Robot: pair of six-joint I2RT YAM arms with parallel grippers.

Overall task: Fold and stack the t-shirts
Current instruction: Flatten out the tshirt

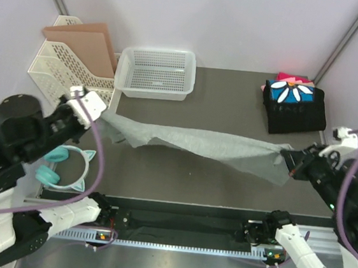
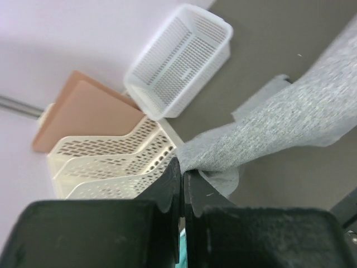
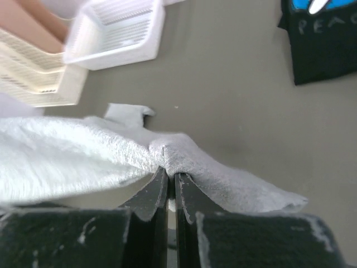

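A light heather-grey t-shirt [image 1: 197, 142] hangs stretched above the dark mat between both grippers. My left gripper [image 1: 98, 114] is shut on its left end; in the left wrist view the jaws [image 2: 182, 167] pinch the grey cloth [image 2: 290, 111]. My right gripper [image 1: 289, 162] is shut on its right end; in the right wrist view the jaws [image 3: 170, 174] pinch a fold of the shirt [image 3: 83, 156]. A folded black shirt with blue panel and white daisy [image 1: 294, 106] lies at the back right on pink and red folded shirts [image 1: 289, 77].
A white mesh basket [image 1: 156, 72] stands at the back centre. A cream file rack [image 1: 61, 70] with a brown folder [image 1: 86, 44] stands at the back left. Teal cat-ear headphones [image 1: 66, 167] lie on the mat's left edge.
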